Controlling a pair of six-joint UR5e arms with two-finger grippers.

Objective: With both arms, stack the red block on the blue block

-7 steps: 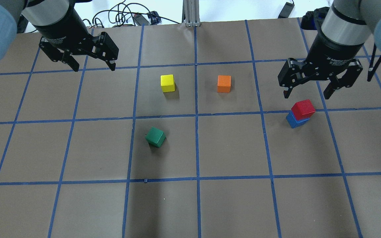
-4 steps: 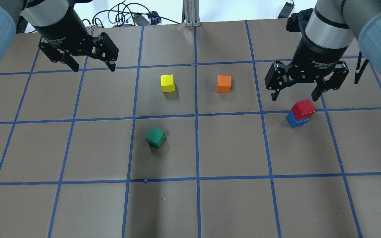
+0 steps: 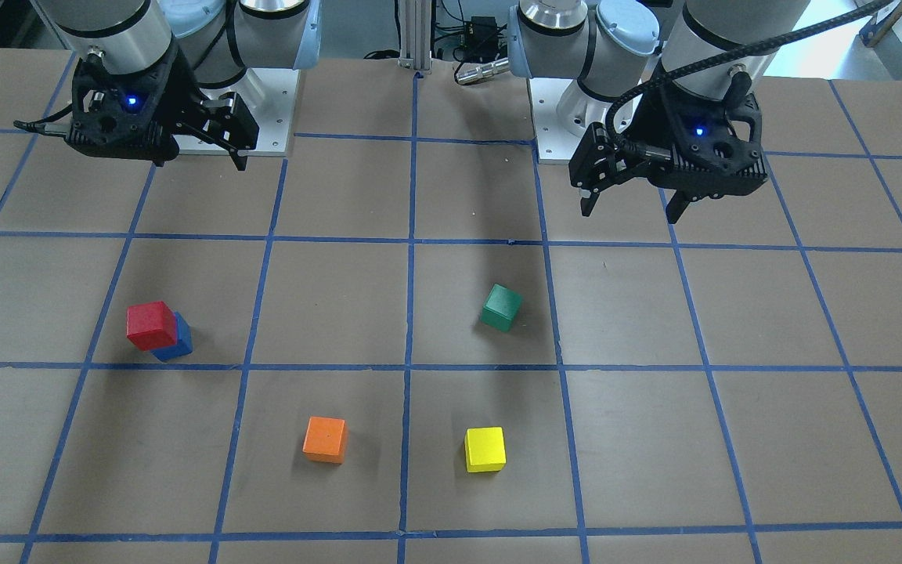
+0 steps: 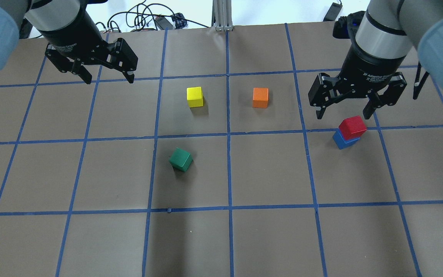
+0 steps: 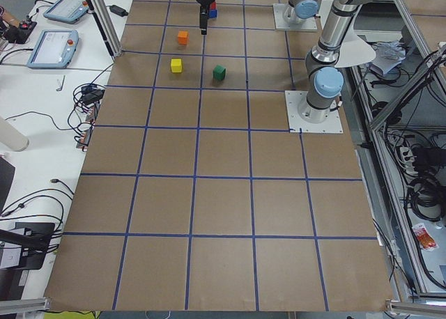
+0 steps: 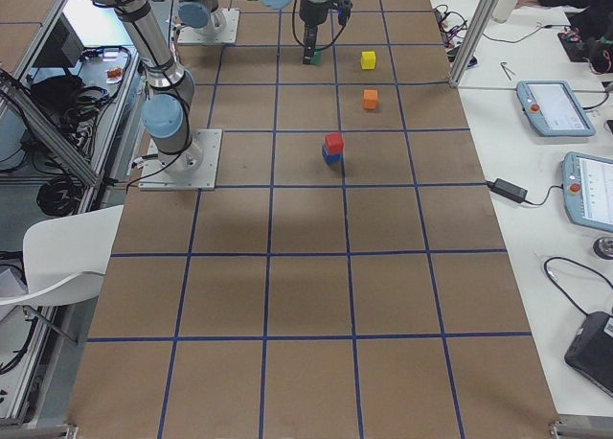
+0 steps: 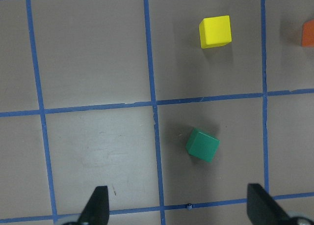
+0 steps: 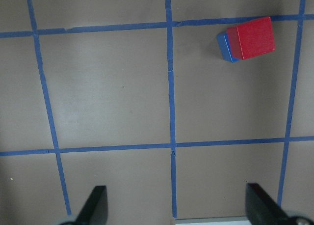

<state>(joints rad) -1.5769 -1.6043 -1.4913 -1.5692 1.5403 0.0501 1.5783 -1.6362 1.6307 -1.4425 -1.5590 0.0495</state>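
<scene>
The red block [image 4: 352, 126] sits on top of the blue block [image 4: 342, 142], slightly offset, on the right side of the table. The stack also shows in the front view, red block [image 3: 151, 325] over blue block [image 3: 182, 340], and in the right wrist view [image 8: 254, 37]. My right gripper [image 4: 343, 114] hangs open and empty above and just behind the stack, not touching it. My left gripper [image 4: 110, 80] is open and empty, raised over the far left of the table. Its fingertips [image 7: 96, 208] are above and to the left of the green cube.
A yellow cube [image 4: 194, 96] and an orange cube [image 4: 260, 97] stand in the middle at the back. A green cube [image 4: 180, 159] lies turned at an angle, left of centre. Cables and a metal post [image 4: 222, 15] line the far edge.
My right gripper has shifted left, away from its place right of the stack, staying open. The stack, the other cubes and the left arm have not moved.
</scene>
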